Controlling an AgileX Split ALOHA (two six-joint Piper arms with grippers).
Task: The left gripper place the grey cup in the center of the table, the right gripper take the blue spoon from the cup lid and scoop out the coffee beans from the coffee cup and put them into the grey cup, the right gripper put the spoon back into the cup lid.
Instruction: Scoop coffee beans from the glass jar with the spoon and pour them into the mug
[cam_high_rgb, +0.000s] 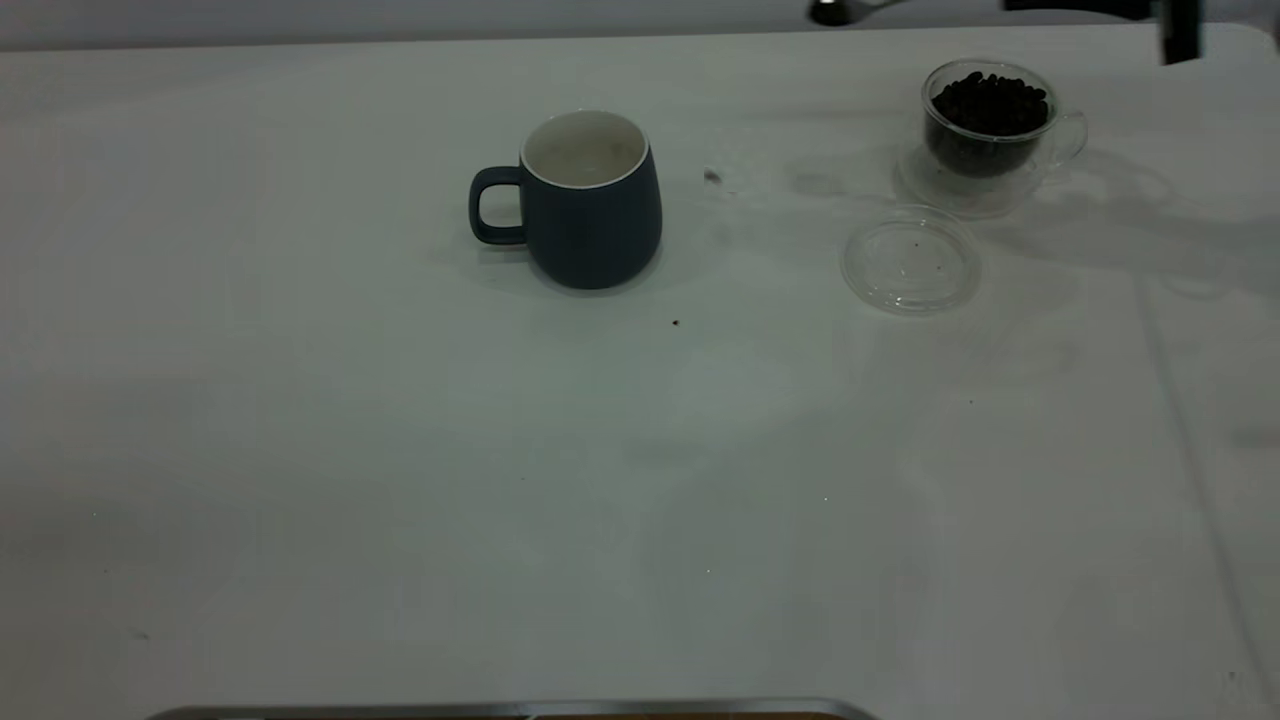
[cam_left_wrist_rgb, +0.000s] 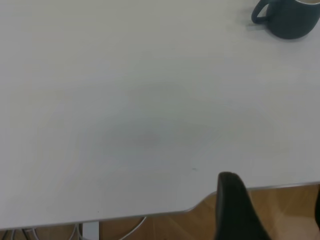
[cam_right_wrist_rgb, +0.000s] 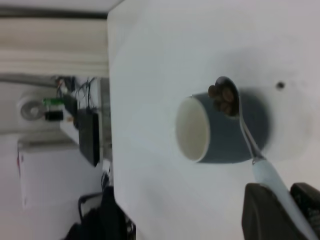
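Note:
The grey cup stands upright near the table's middle, handle to the left, and looks empty. The glass coffee cup full of beans stands at the far right, with the clear cup lid lying empty in front of it. My right gripper is shut on the blue spoon's handle. The spoon's bowl holds a few beans and hangs in the air to the right of the grey cup. The spoon's bowl shows at the exterior view's top edge. My left gripper is open and empty over the table's edge, far from the grey cup.
A stray bean lies right of the grey cup, and a small crumb lies in front of it. The white table is bare on the left and front. Part of the right arm shows at the top right.

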